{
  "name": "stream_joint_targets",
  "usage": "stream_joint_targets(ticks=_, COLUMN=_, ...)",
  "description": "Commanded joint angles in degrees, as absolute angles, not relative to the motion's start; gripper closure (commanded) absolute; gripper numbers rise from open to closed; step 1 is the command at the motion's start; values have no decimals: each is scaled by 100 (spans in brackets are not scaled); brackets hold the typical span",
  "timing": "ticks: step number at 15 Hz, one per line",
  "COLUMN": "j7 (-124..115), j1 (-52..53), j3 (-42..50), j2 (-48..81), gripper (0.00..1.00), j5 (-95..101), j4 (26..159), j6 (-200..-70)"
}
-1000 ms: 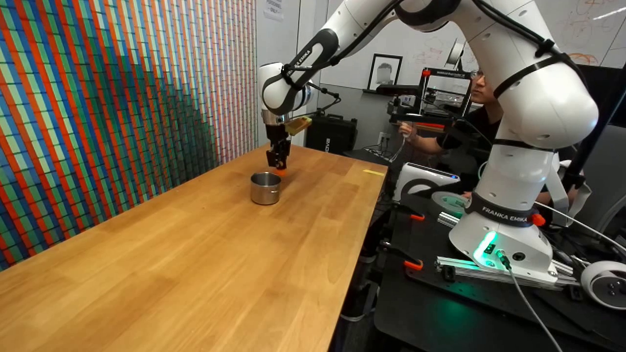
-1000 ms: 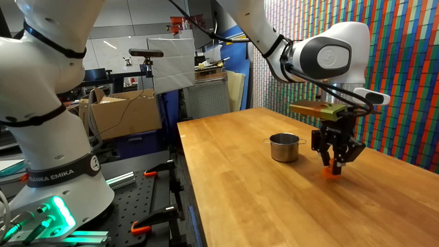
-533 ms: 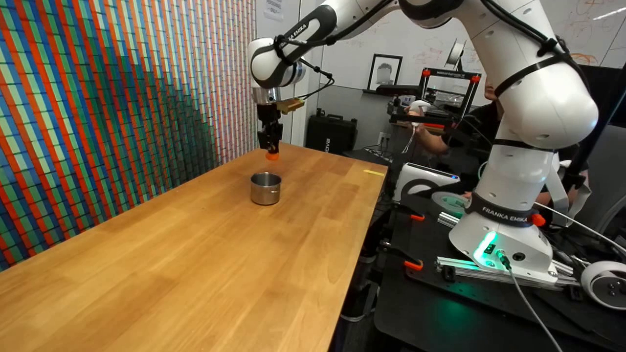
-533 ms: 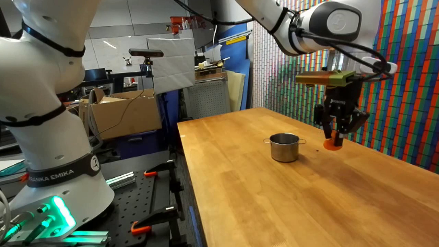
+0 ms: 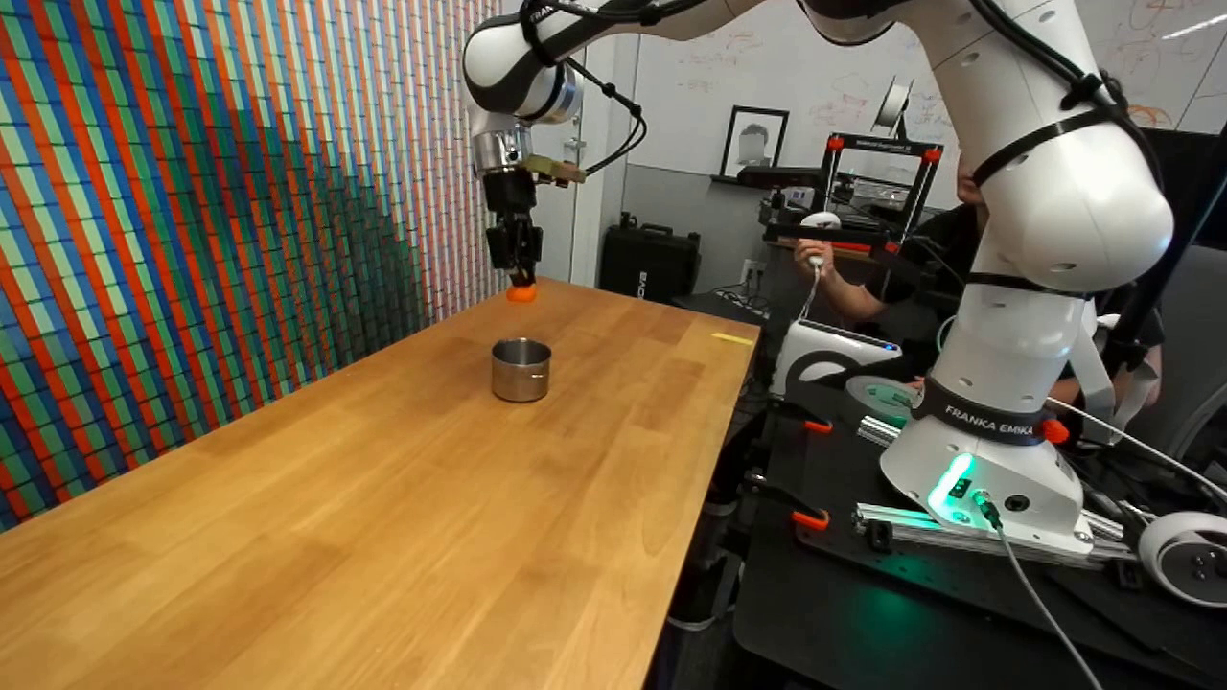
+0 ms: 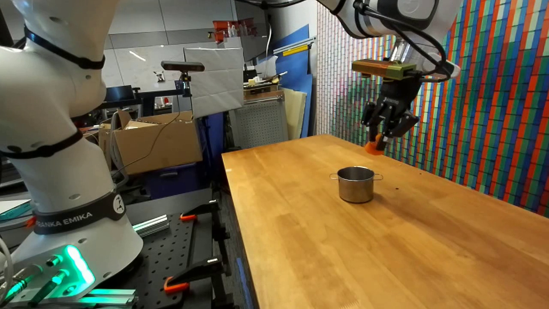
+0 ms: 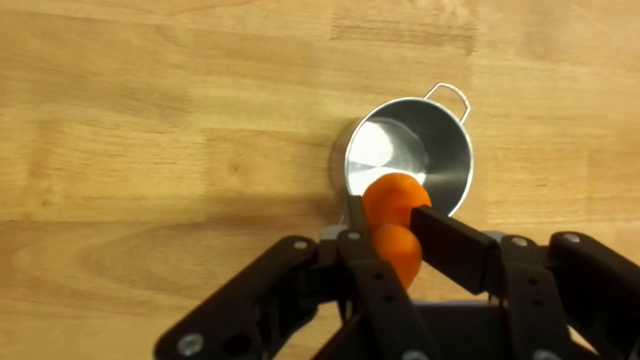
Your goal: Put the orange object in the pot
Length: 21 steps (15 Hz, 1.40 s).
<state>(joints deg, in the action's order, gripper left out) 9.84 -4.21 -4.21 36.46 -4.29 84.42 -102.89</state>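
The orange object [image 7: 395,192] has two rounded parts and sits between the fingers of my gripper [image 7: 388,207]. The gripper is shut on it, with a finger against each side. In both exterior views the orange object [image 5: 521,294] [image 6: 373,149] hangs below the fingertips of the gripper [image 5: 522,281] [image 6: 378,140], in the air above the table. The grey metal pot [image 5: 520,380] [image 6: 356,189] stands upright on the table, lower than the gripper. In the wrist view the pot [image 7: 450,145] is open and the orange object covers part of its near rim.
The wooden table [image 5: 383,479] [image 6: 326,257] carries the pot, whose thin wire handle [image 7: 452,90] sticks out. A colourful striped wall [image 5: 240,192] [image 6: 506,128] runs along the table's far side. A yellow strip [image 5: 732,338] lies near the table edge. A person [image 5: 844,287] sits behind the arm.
My gripper has risen from the table with the orange object in it. It has then moved sideways toward the pot and tilted a little. The pot has not moved.
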Motion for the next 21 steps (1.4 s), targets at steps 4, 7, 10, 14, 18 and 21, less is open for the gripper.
stream_joint_targets(ticks=4, j7=1103, j1=-349, j3=-542, j2=3706, gripper=89, j5=-869, j4=8471, j6=-9584)
stream_joint_targets(ticks=7, j7=1080, j1=-259, j3=-550, j2=3820, gripper=89, j5=-906, j4=8546, j6=-9796)
stream_joint_targets(ticks=10, j7=1099, j1=-193, j3=-562, j2=3955, gripper=89, j5=-895, j4=8521, j6=-9984)
stream_joint_targets(ticks=14, j7=1069, j1=-113, j3=-538, j2=4027, gripper=39, j5=-821, j4=8578, j6=-10429)
stream_joint_targets(ticks=18, j7=1144, j1=-135, j3=-492, j2=4028, gripper=9, j5=-677, j4=8233, j6=-10536)
stream_joint_targets(ticks=21, j7=1169, j1=-174, j3=-380, j2=3935, gripper=0, j5=-478, j4=7727, j6=-10295)
